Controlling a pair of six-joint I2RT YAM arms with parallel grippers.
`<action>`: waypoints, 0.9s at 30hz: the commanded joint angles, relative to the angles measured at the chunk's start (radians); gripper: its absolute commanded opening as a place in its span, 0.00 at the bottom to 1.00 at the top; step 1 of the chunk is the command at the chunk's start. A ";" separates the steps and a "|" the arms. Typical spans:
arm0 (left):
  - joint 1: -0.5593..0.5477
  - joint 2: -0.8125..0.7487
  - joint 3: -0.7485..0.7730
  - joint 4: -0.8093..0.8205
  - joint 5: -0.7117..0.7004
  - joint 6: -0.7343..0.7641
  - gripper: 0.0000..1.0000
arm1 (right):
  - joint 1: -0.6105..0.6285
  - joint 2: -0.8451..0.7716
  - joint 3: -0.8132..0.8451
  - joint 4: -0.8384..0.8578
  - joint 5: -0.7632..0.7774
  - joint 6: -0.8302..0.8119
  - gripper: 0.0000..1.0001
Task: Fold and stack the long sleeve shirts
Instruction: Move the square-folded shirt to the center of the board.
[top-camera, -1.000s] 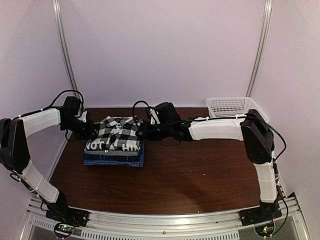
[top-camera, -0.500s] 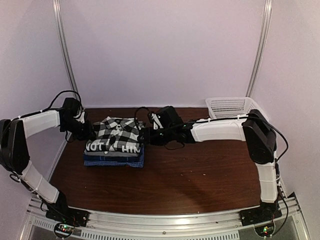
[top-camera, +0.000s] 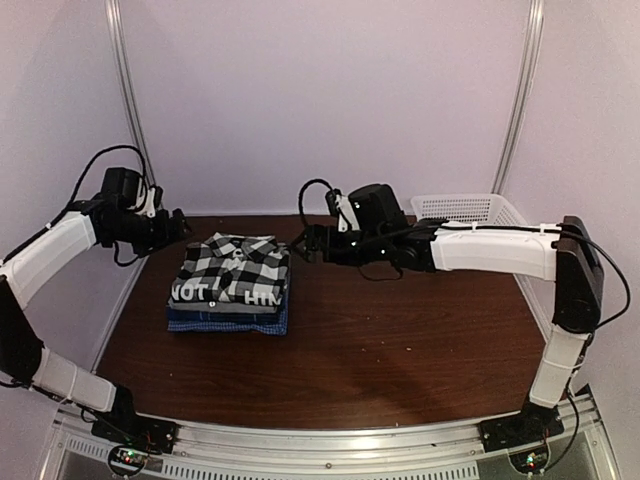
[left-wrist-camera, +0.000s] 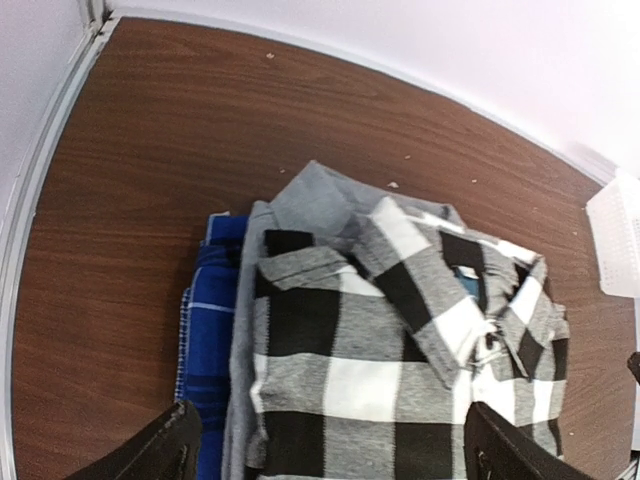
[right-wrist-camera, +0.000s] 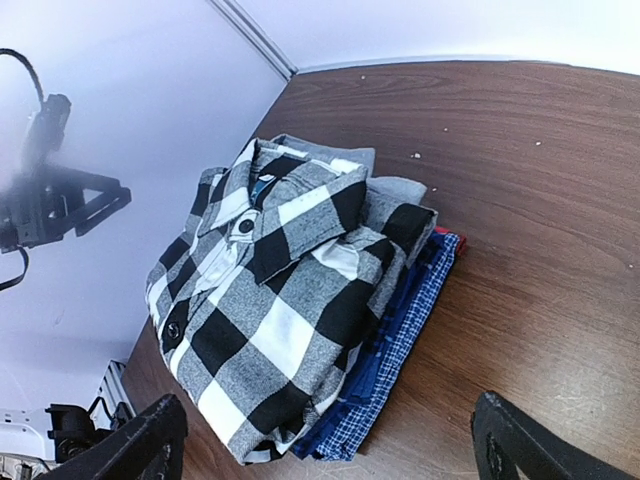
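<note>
As the stack lies now, the plaid shirt (top-camera: 232, 270) sits folded on top, over the grey shirt (left-wrist-camera: 310, 200) and a blue shirt (top-camera: 228, 320), at the left rear of the tabletop (top-camera: 400, 340); no loose shirt shows, so the task looks finished or nearly so; the basket (top-camera: 465, 210) cannot be seen into. The left pincer (top-camera: 172, 226) and right pincer (top-camera: 305, 246) gape wide, holding nothing; a second ago they flanked the stack closely, and both have since lifted away; the stack has not shifted.
</note>
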 joint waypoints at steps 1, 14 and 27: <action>-0.097 -0.041 0.063 0.003 0.017 -0.042 0.96 | -0.025 -0.073 -0.058 -0.011 0.056 -0.023 1.00; -0.528 0.109 0.197 0.080 -0.108 -0.200 0.98 | -0.088 -0.321 -0.264 -0.009 0.182 -0.025 1.00; -0.798 0.557 0.461 0.127 -0.110 -0.249 0.98 | -0.141 -0.552 -0.421 -0.061 0.302 -0.010 1.00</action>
